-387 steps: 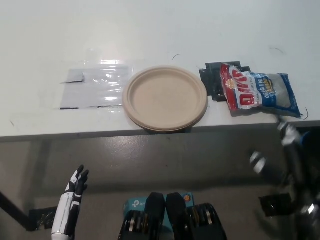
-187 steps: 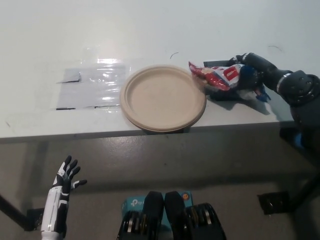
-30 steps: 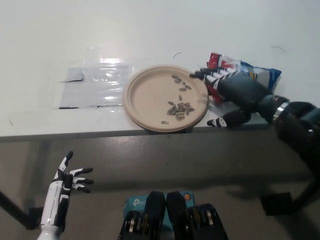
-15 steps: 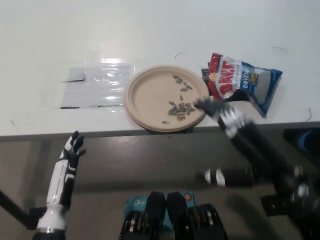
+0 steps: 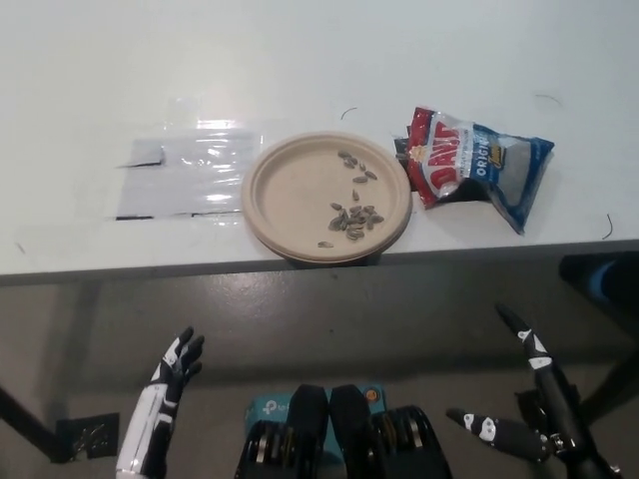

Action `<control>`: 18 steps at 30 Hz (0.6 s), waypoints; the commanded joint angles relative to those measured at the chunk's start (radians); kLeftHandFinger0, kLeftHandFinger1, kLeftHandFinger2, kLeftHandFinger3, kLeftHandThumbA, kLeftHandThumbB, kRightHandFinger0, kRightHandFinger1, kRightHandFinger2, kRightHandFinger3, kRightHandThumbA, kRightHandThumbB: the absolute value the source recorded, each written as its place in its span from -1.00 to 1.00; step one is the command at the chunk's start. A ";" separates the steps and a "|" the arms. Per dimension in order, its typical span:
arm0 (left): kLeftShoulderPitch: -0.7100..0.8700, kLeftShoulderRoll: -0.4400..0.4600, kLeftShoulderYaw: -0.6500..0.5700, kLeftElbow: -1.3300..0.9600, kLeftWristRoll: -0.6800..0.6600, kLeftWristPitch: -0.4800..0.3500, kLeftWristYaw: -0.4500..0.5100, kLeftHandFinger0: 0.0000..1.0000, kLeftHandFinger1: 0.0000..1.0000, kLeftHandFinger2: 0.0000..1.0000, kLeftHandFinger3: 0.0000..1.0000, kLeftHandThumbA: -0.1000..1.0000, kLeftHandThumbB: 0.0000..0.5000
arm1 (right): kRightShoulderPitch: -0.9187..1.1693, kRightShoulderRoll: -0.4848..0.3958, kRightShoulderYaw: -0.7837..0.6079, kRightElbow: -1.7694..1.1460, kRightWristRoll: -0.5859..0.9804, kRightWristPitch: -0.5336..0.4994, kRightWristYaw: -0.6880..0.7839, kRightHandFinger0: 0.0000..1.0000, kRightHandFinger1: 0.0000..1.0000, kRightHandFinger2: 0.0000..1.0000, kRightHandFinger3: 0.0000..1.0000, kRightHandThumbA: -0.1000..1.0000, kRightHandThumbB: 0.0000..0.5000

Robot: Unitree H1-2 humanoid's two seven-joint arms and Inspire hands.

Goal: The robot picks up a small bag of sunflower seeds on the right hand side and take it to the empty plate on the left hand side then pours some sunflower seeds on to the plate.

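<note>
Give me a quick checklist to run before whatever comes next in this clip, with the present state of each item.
1. Seeds on the plate: ok, sunflower seeds lie in its right half.
2. Spilled seeds on the table: ok, none to see.
3. Bag put down: ok, it lies flat on the table just right of the plate, untouched.
4. Right hand clear: ok, below the table edge, open, holding nothing.
5. Left hand clear: ok, resting low at lower left, open.
6. Plate fully supported: not ok, its near rim sits at the table edge.
</note>
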 commanded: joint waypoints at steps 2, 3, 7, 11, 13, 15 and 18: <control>-0.010 0.009 -0.001 -0.041 -0.037 -0.024 -0.027 1.00 1.00 1.00 1.00 1.00 -0.41 | -0.012 0.012 -0.012 0.023 0.066 -0.108 -0.053 1.00 1.00 1.00 1.00 1.00 -0.11; -0.011 0.008 -0.001 -0.041 -0.036 -0.024 -0.028 1.00 1.00 1.00 1.00 1.00 -0.41 | -0.011 0.011 -0.012 0.026 0.062 -0.111 -0.056 1.00 1.00 1.00 1.00 1.00 -0.11; -0.013 0.010 0.002 -0.031 -0.042 -0.028 -0.033 1.00 1.00 1.00 1.00 1.00 -0.44 | -0.003 0.008 0.001 0.026 0.057 -0.111 -0.049 1.00 1.00 1.00 1.00 1.00 -0.15; -0.016 0.010 0.005 -0.030 -0.032 -0.023 -0.032 1.00 1.00 1.00 1.00 1.00 -0.50 | 0.004 0.005 0.013 0.026 0.032 -0.120 -0.054 1.00 1.00 1.00 1.00 1.00 -0.26; -0.019 0.011 0.007 -0.024 -0.031 -0.030 -0.031 1.00 1.00 1.00 1.00 1.00 -0.56 | 0.002 0.004 0.020 0.031 0.026 -0.123 -0.055 1.00 1.00 1.00 1.00 1.00 -0.25; -0.020 0.012 0.008 -0.023 -0.029 -0.030 -0.029 1.00 1.00 1.00 1.00 1.00 -0.59 | 0.001 0.004 0.024 0.034 0.024 -0.115 -0.053 1.00 1.00 1.00 1.00 1.00 -0.23; -0.021 0.011 0.010 -0.016 -0.028 -0.033 -0.025 1.00 1.00 1.00 1.00 1.00 -0.63 | 0.006 -0.001 0.036 0.019 0.012 -0.079 -0.041 1.00 1.00 1.00 1.00 1.00 -0.18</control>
